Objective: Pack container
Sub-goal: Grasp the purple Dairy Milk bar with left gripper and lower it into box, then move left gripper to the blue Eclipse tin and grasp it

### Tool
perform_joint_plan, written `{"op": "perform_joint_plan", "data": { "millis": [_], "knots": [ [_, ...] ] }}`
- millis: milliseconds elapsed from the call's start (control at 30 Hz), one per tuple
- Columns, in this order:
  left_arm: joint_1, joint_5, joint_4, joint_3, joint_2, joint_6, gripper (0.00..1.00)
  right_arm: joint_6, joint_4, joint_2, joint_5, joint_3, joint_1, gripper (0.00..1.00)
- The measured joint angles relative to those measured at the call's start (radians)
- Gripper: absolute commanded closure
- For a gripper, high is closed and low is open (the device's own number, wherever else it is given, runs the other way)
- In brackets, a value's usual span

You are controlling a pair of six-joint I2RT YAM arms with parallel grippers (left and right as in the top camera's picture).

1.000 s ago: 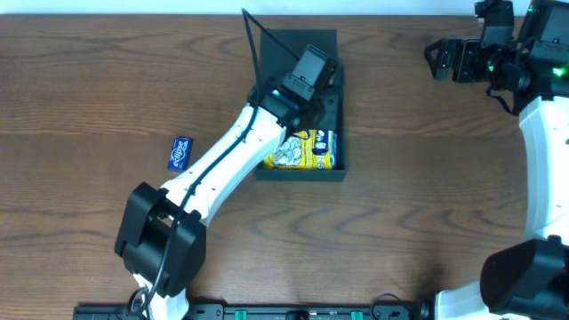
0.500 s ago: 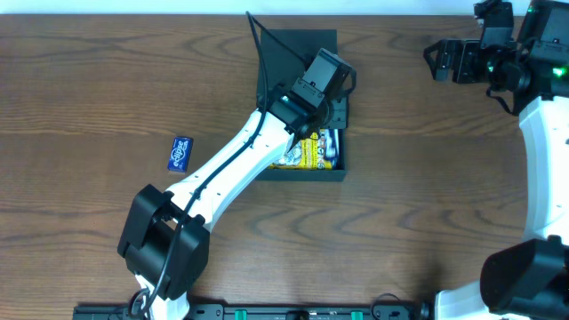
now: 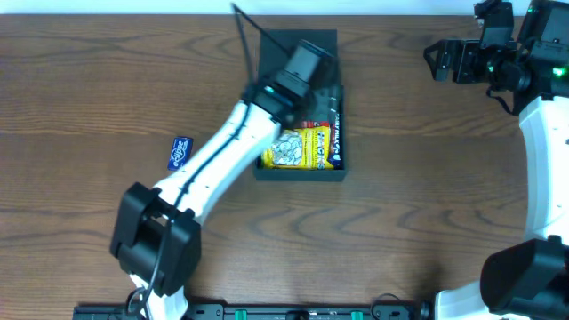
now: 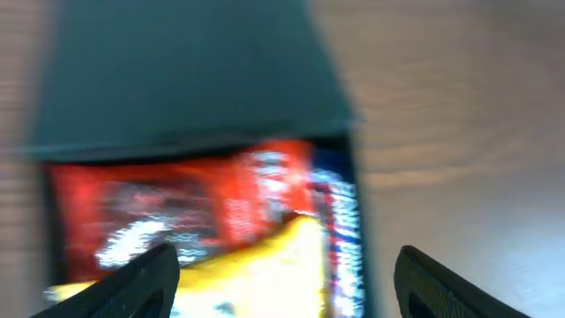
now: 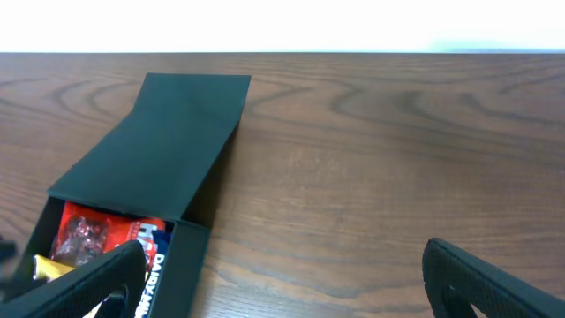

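Note:
The dark teal container stands open at the table's middle, its flip lid raised at the back. Inside lie a yellow packet, a red packet and a blue packet. My left gripper hovers over the back of the box, open, with nothing between its fingers; its view is blurred. It looks down on the red packet and the yellow packet. My right gripper hangs open far right of the container, over bare wood.
A small blue packet lies on the table left of the box, beside my left arm. The right arm stands along the table's right edge. Brown wood tabletop stretches between the box and the right gripper.
My left gripper has opened from shut and pulled back toward the lid. A red packet now shows in the box behind the yellow one. The right arm has not moved.

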State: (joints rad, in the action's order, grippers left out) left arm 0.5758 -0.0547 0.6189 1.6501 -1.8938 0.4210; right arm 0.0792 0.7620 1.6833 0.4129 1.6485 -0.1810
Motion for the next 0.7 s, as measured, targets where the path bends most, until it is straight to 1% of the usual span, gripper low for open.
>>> {"op": "perform_joint_plan", "data": {
  "millis": [200, 300, 500, 567, 700],
  "knots": [
    [-0.191, 0.076, 0.103, 0.000, 0.073, -0.083, 0.18, 0.000, 0.000, 0.000, 0.000, 0.000, 0.000, 0.01],
    [-0.292, 0.105, 0.139, 0.000, 0.102, -0.101, 0.17, 0.000, 0.000, 0.000, 0.000, 0.000, 0.000, 0.01],
    [-0.492, 0.122, 0.241, 0.000, 0.106, -0.135, 0.17, 0.000, 0.000, 0.000, 0.000, 0.000, 0.000, 0.01],
    [-0.533, 0.122, 0.285, 0.000, 0.106, -0.164, 0.18, 0.000, 0.000, 0.000, 0.000, 0.000, 0.000, 0.01],
    [-0.581, 0.123, 0.410, 0.000, 0.106, -0.278, 0.19, 0.000, -0.001, 0.000, 0.000, 0.000, 0.000, 0.01]
  ]
}}
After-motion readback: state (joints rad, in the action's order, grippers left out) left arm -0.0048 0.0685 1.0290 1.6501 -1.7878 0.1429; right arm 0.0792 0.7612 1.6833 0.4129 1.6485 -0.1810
